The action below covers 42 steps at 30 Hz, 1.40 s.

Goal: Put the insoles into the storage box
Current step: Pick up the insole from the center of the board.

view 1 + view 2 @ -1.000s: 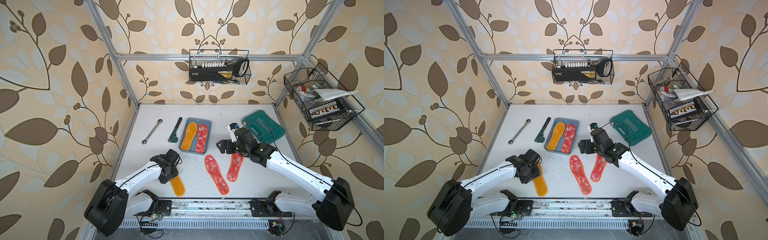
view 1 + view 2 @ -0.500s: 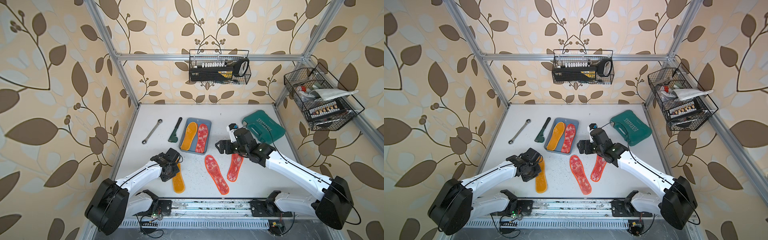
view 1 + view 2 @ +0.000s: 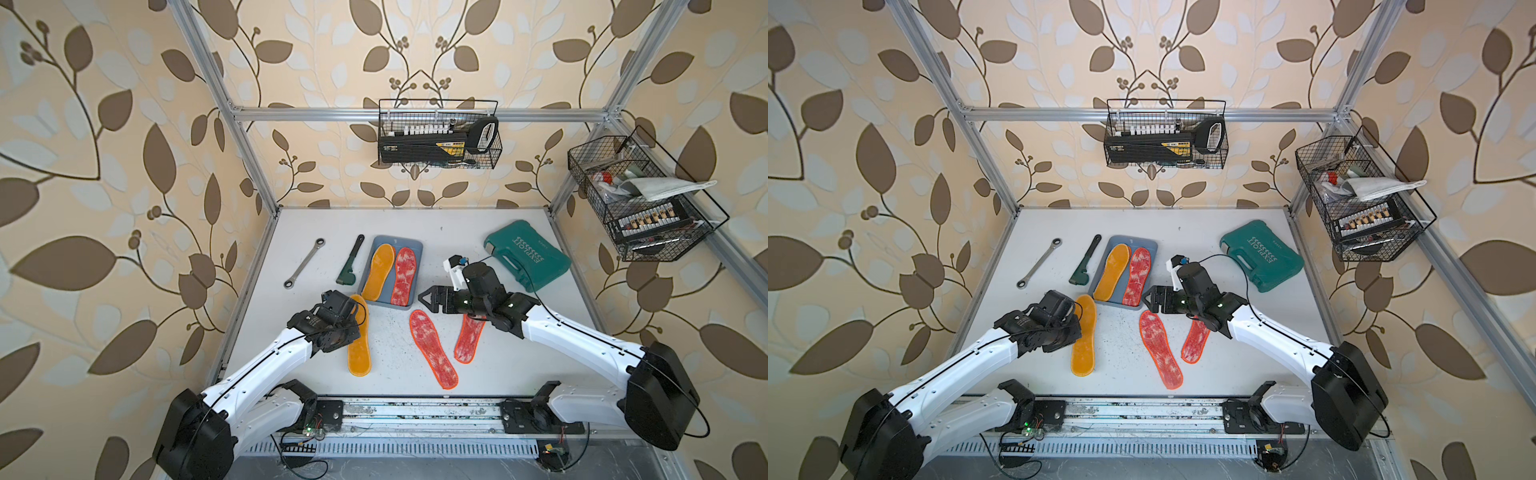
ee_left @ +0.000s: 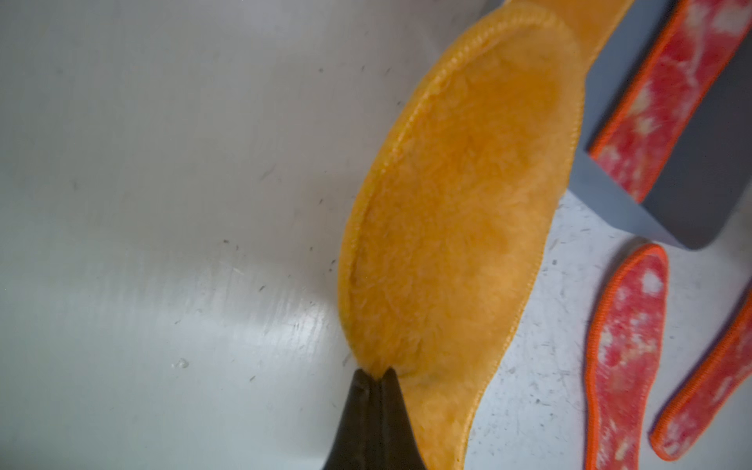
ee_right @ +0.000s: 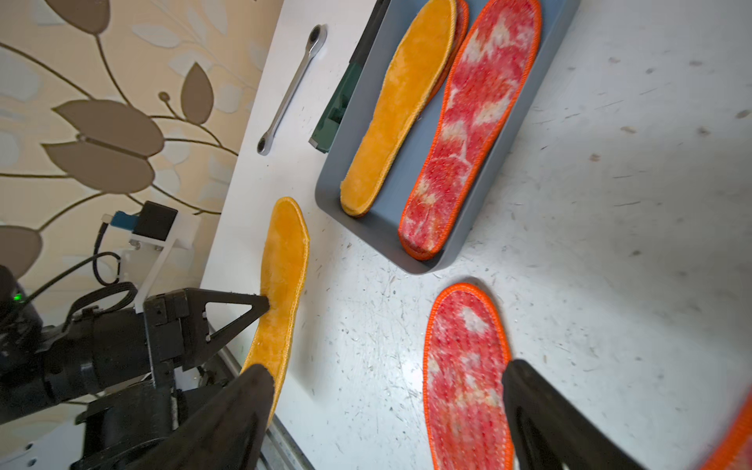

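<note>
Left gripper (image 4: 376, 372) is clenched on the edge of the yellow insole (image 3: 359, 340), left of centre in both top views. Right gripper (image 5: 384, 380) hangs spread near two red insoles (image 3: 432, 349); the box (image 3: 399, 241), centre, holds others.

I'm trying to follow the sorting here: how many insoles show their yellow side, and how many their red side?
Yellow side up: 2 (boxed yellow insole, loose yellow insole)
Red side up: 3 (boxed red insole, two loose red insoles)
Total: 5 in view; any hidden beneath in the storage box uncounted.
</note>
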Motion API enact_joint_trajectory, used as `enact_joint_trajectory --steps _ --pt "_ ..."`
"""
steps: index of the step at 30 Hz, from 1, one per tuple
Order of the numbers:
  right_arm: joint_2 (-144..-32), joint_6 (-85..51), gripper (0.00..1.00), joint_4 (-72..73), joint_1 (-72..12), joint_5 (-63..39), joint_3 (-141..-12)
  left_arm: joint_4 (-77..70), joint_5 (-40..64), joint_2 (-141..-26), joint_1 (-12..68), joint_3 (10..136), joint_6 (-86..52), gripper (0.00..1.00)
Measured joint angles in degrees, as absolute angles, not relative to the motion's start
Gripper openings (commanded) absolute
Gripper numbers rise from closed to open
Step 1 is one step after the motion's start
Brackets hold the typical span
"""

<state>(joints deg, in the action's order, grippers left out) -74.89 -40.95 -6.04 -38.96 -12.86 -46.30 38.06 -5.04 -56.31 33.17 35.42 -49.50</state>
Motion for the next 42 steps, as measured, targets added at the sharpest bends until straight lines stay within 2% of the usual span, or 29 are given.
enact_joint_trajectory --steps 6,12,14,19,25,29,31,33,36,39,42 --pt "-79.6 -47.1 0.87 2.9 -43.3 -16.2 -46.3 35.8 -8.1 -54.7 37.7 39.0 -46.2 0.0" --pt "-85.2 -52.7 0.75 12.1 -44.4 -17.9 -46.3 30.6 -10.7 -55.7 42.8 41.6 -43.7 0.0" --pt "-87.1 -54.3 0.69 14.9 -44.4 -18.4 -46.3 28.7 -10.8 -56.7 43.3 42.4 -43.2 0.0" --pt "-89.7 -57.5 0.45 20.8 -44.1 -19.7 -46.2 25.2 -10.4 -58.8 43.6 43.4 -42.8 0.0" --pt "-90.0 -60.0 0.23 25.7 -43.1 -20.9 -45.9 22.5 -8.4 -60.0 43.6 43.6 -42.9 0.0" --pt "-90.0 -61.0 0.03 28.0 -42.2 -21.9 -45.0 21.3 -6.9 -60.7 43.6 43.6 -42.8 0.01" --pt "-90.0 -61.9 0.0 28.9 -41.5 -22.8 -44.2 21.1 -6.1 -60.7 43.6 43.7 -42.5 0.11" --pt "-90.0 -62.1 0.0 29.6 -41.0 -23.5 -43.5 21.1 -5.3 -60.7 43.6 43.9 -41.5 0.23" --pt "-89.9 -62.2 0.0 30.9 -39.4 -25.1 -42.9 20.8 -3.2 -60.7 43.5 44.5 -40.0 0.36" --pt "-89.2 -62.1 0.0 32.2 -37.9 -26.7 -42.2 20.0 2.3 -60.7 41.6 44.8 -37.7 0.46" --pt "-87.5 -62.0 0.0 33.3 -36.8 -28.6 -41.4 19.0 8.7 -60.7 37.9 44.8 -35.9 0.47"
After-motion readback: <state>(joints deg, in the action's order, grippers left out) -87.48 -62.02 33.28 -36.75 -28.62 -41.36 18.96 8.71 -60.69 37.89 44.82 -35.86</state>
